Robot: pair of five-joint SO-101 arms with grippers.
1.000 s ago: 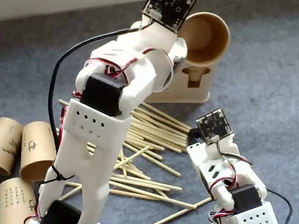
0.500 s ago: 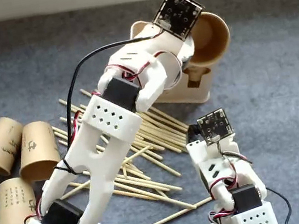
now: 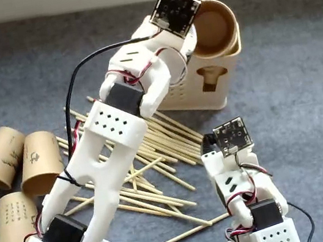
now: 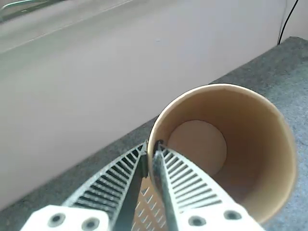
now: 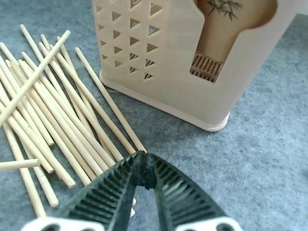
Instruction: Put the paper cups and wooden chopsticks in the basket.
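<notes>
1. The brown paper cup is being gripped by the left tool. Its jaws are being kept pinched narrow on the cup's rim, one inside and one outside.
2. Compared with a second ago, the cup is being brought from a tilted pose nearer the front of the cream perforated plastic basket to a more upright pose within its rim.
3. For the task, this cup is being judged as nearly delivered, though it is not yet being released.
4. The right tool is being held closed on nothing, low over the grey carpeted surface. It is just beside the scattered pale wooden chopsticks.
5. The chopsticks are lying outside the basket, as are three more brown paper cups on their sides.
6. In the high view the left tool is being covered by the wrist camera board. Some chopsticks are being covered by the left arm.
7. The basket's floor is being hidden, so it cannot be told whether the cup is resting on it. Part of a cup wall is probably being shown through the basket's side cutout in the right wrist view.
</notes>
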